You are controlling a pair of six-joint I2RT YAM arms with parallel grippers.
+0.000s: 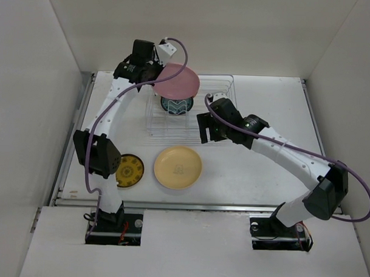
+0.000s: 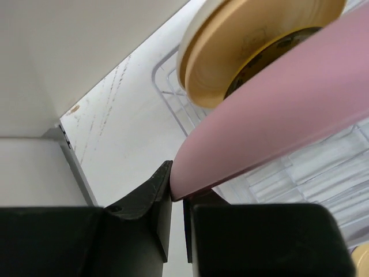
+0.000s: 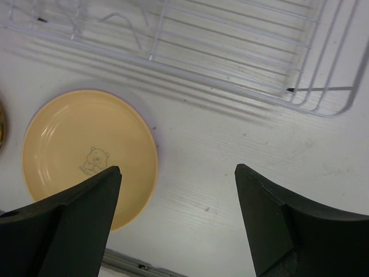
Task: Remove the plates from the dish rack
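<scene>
Plate held over rack

On the desk (image 1: pixel 265 111), the dish rack (image 1: pixel 223 91) sits at the back. The left arm stretches over it, the left tool (image 2: pixel 176 199) clamped on the pink plate (image 1: pixel 179 80) at its rim. Next, probably, a lowering into the rack. The right tool (image 3: pixel 177 173) hangs wide open, empty, beside the rack.

Smooth, satiny pink plate (image 2: pixel 277 115); faint gloss on the yellow plate (image 3: pixel 86 144); dish rack (image 3: pixel 242 34) is thin shiny wire; table (image 3: pixel 230 156) matt, scuffed.
</scene>
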